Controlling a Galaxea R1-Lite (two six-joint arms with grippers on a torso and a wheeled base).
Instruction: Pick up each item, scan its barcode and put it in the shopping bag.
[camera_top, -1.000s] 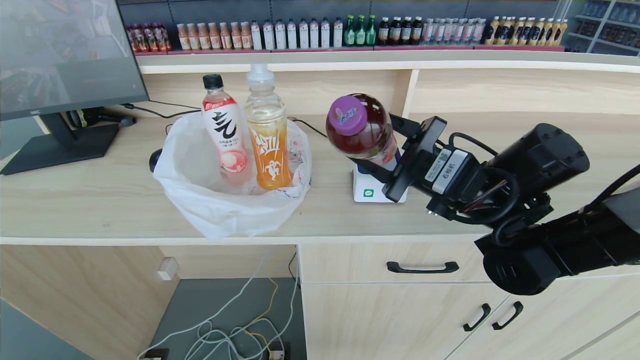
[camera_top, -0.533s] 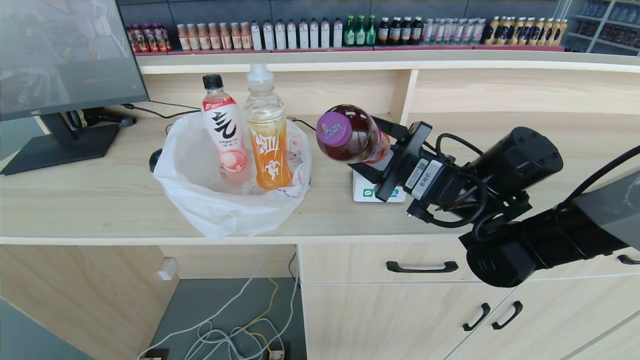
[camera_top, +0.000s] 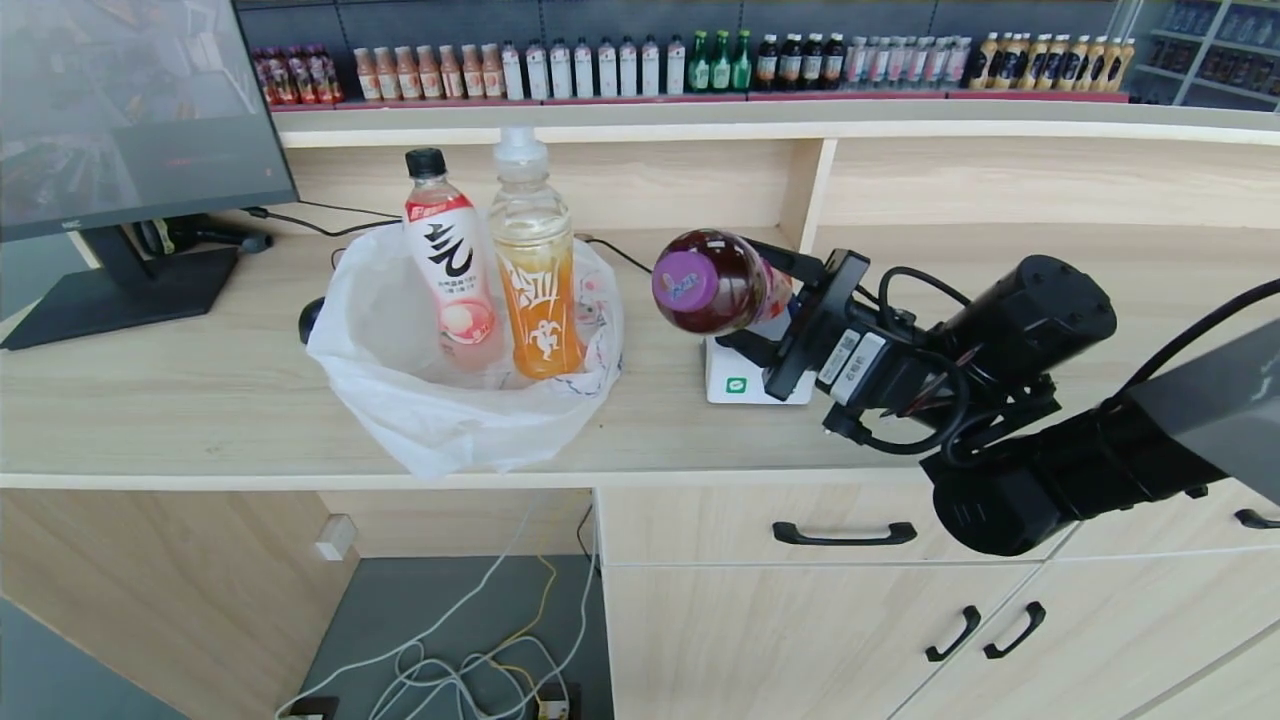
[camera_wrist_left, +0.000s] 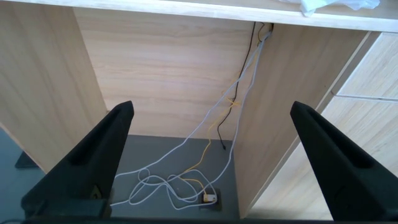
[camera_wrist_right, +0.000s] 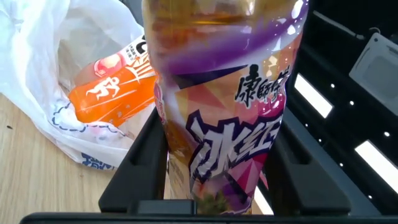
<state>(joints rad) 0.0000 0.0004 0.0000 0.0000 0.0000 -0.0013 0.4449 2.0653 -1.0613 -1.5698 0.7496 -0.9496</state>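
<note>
My right gripper (camera_top: 766, 306) is shut on a dark tea bottle (camera_top: 715, 282) with a purple cap, holding it tilted nearly flat just above the white scanner box (camera_top: 735, 385) on the counter. In the right wrist view the bottle's purple label (camera_wrist_right: 230, 124) sits between the black fingers (camera_wrist_right: 140, 162) of the right gripper (camera_wrist_right: 217, 174). The white shopping bag (camera_top: 400, 400) stands to the left and holds a pink bottle (camera_top: 450, 270) and an orange bottle (camera_top: 535, 280), both upright. My left gripper (camera_wrist_left: 214, 165) hangs open below the counter, holding nothing.
A monitor (camera_top: 120, 100) stands at the counter's far left, with a dark round object (camera_top: 310, 320) behind the bag. A wooden partition (camera_top: 805, 185) rises behind the scanner. A shelf of bottles (camera_top: 700, 65) lines the back. Loose cables (camera_wrist_left: 186, 186) lie on the floor under the counter.
My right gripper has lowered the purple-capped bottle toward the scanner and tilted it flatter. The bag and its two bottles have not moved.
</note>
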